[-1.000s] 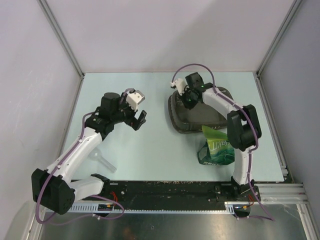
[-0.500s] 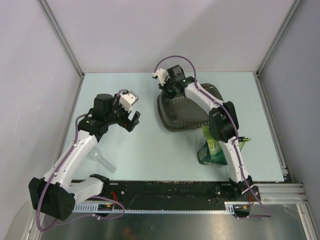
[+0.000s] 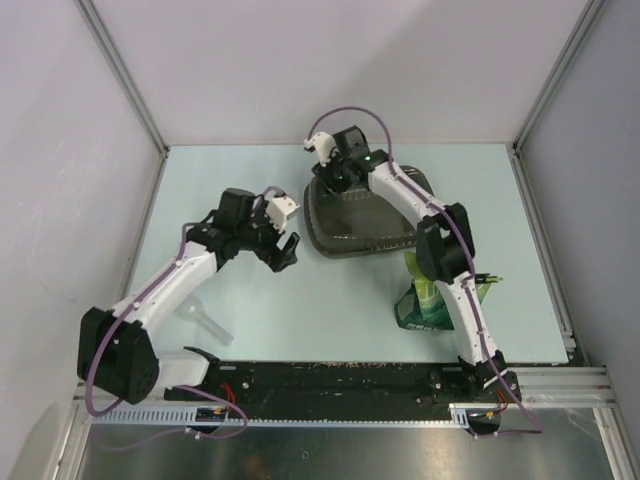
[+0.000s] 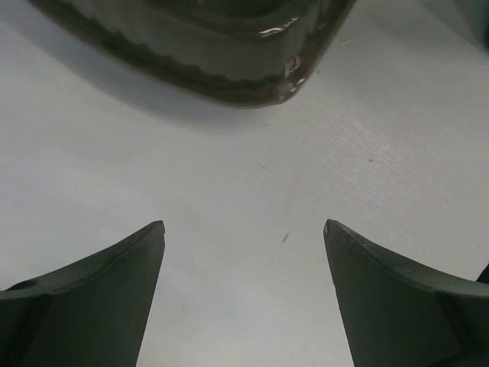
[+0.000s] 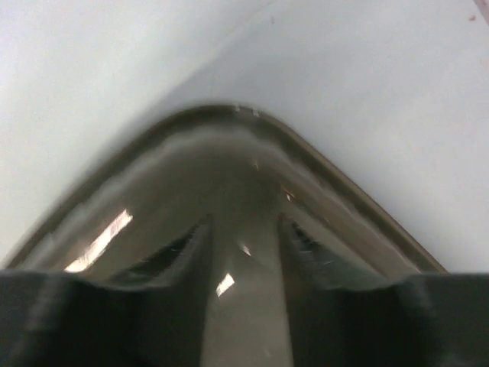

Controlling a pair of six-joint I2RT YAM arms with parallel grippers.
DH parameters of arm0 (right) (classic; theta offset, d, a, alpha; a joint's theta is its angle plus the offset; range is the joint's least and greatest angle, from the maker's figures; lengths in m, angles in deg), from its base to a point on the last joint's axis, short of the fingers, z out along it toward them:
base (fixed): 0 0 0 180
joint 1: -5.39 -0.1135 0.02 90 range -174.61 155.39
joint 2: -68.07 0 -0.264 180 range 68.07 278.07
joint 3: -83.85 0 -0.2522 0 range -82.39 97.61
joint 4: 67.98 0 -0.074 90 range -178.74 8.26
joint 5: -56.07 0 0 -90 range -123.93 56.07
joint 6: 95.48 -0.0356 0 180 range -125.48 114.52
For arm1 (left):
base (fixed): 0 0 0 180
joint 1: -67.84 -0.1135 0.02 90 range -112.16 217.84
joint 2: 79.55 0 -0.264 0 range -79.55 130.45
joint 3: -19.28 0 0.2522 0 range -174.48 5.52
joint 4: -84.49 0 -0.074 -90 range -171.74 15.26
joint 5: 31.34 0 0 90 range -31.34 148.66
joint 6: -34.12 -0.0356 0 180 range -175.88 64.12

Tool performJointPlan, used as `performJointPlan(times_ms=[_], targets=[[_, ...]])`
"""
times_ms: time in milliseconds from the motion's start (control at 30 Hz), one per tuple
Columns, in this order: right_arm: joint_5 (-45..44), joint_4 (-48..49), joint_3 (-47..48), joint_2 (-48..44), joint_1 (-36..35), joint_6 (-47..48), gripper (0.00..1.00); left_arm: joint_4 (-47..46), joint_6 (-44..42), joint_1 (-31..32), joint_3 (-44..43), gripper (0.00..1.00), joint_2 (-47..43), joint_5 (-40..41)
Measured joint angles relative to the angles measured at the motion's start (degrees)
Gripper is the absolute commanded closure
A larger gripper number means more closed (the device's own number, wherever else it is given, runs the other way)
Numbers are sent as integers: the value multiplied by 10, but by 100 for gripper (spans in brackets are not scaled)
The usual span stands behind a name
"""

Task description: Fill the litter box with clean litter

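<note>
- Since half a second ago the litter box [image 3: 362, 226] has slid slightly toward 9 o'clock on the counter [image 3: 300, 300]; it lies just 12 o'clock of the middle.
- The left pincer [image 3: 283, 250] has come closer to the box's 8 o'clock corner, jaws spread wide, holding nothing.
- The right pincer [image 3: 335, 178] stays at the box's 11 o'clock corner, fingers narrowly apart; whether it grips the box I cannot tell.
- The green pouch [image 3: 432, 305] stands at the box's 4 o'clock; its white print is too small to read.
</note>
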Motion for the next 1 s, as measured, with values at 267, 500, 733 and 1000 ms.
performJointPlan(times_ms=[267, 500, 733, 1000], targets=[[27, -49, -158, -214, 80, -23, 20, -57, 16, 62, -3, 15, 87, -9], [128, -77, -310, -473, 192, -25, 23, -130, 35, 96, -19, 16, 159, 14], [211, -254, -396, -608, 243, 92, 23, -172, 45, 101, -57, 17, 219, 43], [230, -395, -466, -693, 239, 208, 23, -186, 22, 77, -131, 17, 292, 76]])
